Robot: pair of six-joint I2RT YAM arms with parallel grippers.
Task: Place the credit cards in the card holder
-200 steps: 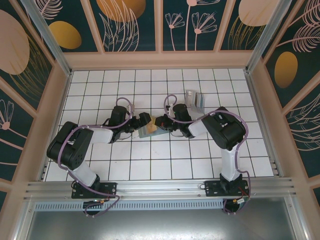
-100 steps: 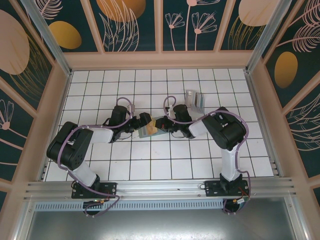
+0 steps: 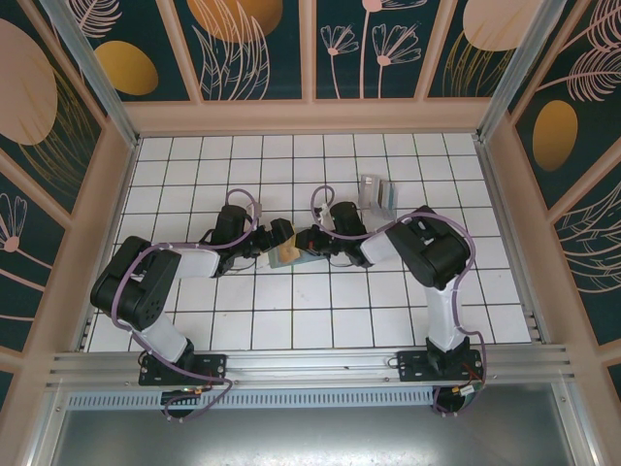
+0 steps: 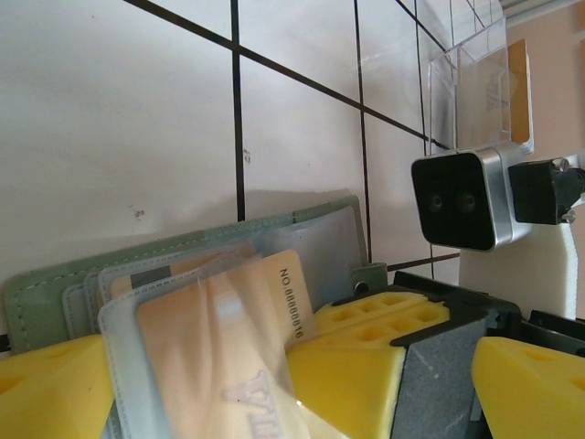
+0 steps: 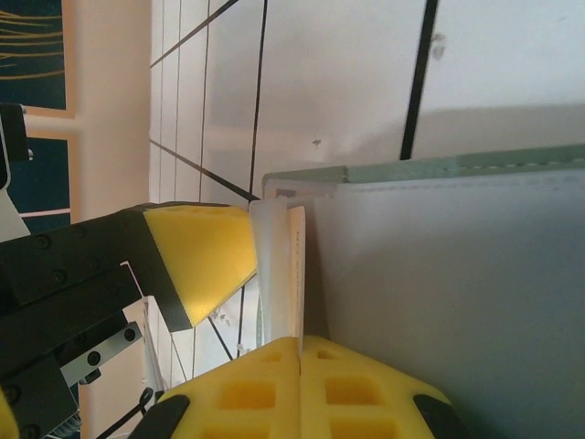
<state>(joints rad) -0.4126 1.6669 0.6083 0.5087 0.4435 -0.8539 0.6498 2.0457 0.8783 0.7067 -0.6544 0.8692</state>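
Note:
The sage-green card holder (image 3: 288, 257) lies open on the white tiles mid-table, its clear sleeves (image 4: 320, 242) facing up. My right gripper (image 3: 312, 243) is shut on a gold-brown credit card (image 4: 288, 288) printed with a number. The card's far end sits in among the sleeves. In the right wrist view the card (image 5: 296, 274) runs edge-on from the closed pads (image 5: 274, 384) beside the holder's green rim (image 5: 457, 163). My left gripper (image 3: 282, 236) stands open and wide astride the holder (image 4: 55, 293), one yellow finger (image 4: 46, 384) against its edge. More credit cards (image 3: 376, 197) stand at the back right.
A clear plastic stand (image 4: 471, 91) holds the other cards behind the right arm. The right wrist camera block (image 4: 457, 201) hangs close over the holder. Wooden walls (image 3: 310, 116) enclose the tiled floor on three sides.
My right gripper has moved left toward the holder, carrying the gold-brown card further in among the sleeves. The left arm has held its place.

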